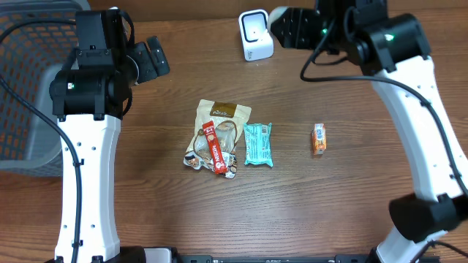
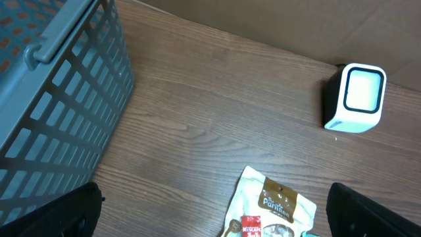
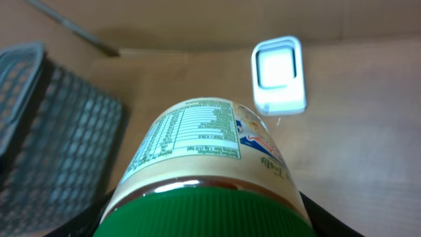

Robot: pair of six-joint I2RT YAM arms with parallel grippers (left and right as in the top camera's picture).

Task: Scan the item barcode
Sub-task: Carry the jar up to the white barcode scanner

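Green-lidded jar (image 3: 204,151) is sitting clamped in the right gripper (image 1: 290,27), just short of the scanner (image 3: 279,74).
Closest to the wrist camera, the lid (image 3: 197,214) is filling the bottom middle of the view and the jar's nutrition label (image 3: 191,135) is facing up. The white scanner is standing just beyond on the wooden table (image 1: 351,197). Over by the grey basket (image 1: 25,95), the left gripper (image 1: 151,60) is hovering with jaws spread wide, gripping nothing.

Overhead looks straight down on the whole table (image 1: 351,197). Left wrist camera angles down toward the far barcode scanner (image 2: 355,99) and basket (image 2: 59,99); right wrist, tight behind its green-lidded jar (image 3: 204,158), catches both too.
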